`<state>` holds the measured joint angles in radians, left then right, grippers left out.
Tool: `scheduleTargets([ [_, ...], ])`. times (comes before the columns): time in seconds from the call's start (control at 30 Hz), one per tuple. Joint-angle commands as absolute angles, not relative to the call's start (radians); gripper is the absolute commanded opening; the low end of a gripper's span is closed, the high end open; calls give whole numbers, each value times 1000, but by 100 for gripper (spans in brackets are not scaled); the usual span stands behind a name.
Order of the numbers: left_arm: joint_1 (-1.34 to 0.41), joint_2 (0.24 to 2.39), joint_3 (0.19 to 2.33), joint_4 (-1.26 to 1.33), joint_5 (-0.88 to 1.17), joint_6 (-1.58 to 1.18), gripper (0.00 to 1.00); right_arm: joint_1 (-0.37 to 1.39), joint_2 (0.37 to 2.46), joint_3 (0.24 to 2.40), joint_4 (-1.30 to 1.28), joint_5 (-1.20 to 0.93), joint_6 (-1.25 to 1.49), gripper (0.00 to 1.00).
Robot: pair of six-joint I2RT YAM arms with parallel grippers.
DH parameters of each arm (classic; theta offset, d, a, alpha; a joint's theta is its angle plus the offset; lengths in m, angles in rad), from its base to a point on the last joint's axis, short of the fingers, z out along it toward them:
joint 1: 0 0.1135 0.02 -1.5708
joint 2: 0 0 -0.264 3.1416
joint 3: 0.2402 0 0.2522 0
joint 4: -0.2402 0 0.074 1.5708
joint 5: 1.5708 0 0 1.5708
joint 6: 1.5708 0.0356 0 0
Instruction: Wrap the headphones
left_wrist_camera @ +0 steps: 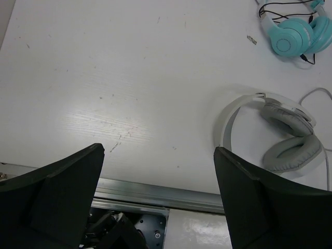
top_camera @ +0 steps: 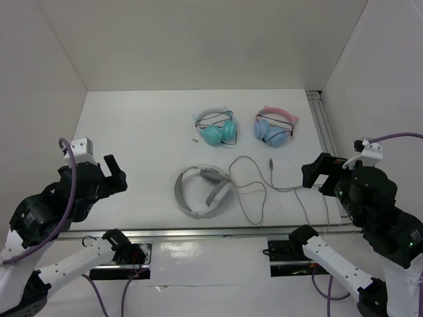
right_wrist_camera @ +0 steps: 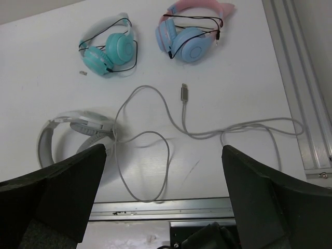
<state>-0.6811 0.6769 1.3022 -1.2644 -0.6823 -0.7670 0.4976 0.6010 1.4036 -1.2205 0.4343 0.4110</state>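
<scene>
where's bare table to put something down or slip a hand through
Widest free patch: the table's left side, bounded by the left wall, the teal pair and the grey headphones. A narrower strip runs along the back wall. Crowded: centre-right, where the cable loops out toward the rail, in front of the pink-banded pair.

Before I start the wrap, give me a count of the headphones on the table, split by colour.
grey-white headphones: 1
teal headphones: 1
blue headphones with pink band: 1
Total: 3
</scene>
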Motion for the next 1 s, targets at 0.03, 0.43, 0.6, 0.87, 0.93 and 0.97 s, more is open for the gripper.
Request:
scheduleTargets([
  [0.03, -676, 666, 1295, -1267, -686, -781, 100, 505, 591, 1437, -1218, 444, 420, 100],
  [0.43, -676, 825, 1190, -1056, -484, -715, 100, 505, 526, 1295, -944, 244, 422, 100],
  [0.6, -687, 983, 1096, -907, -354, -776, 100, 514, 462, 1201, -801, 114, 413, 100],
  [0.87, -764, 1161, 835, -537, -365, -951, 100, 514, 471, 1072, -735, -89, 394, 100],
  [0.93, -775, 1225, 777, -453, -365, -972, 100, 514, 480, 1072, -735, -103, 383, 100],
  [0.97, -775, 1247, 764, -421, -365, -973, 100, 514, 480, 1072, -735, -112, 373, 100],
])
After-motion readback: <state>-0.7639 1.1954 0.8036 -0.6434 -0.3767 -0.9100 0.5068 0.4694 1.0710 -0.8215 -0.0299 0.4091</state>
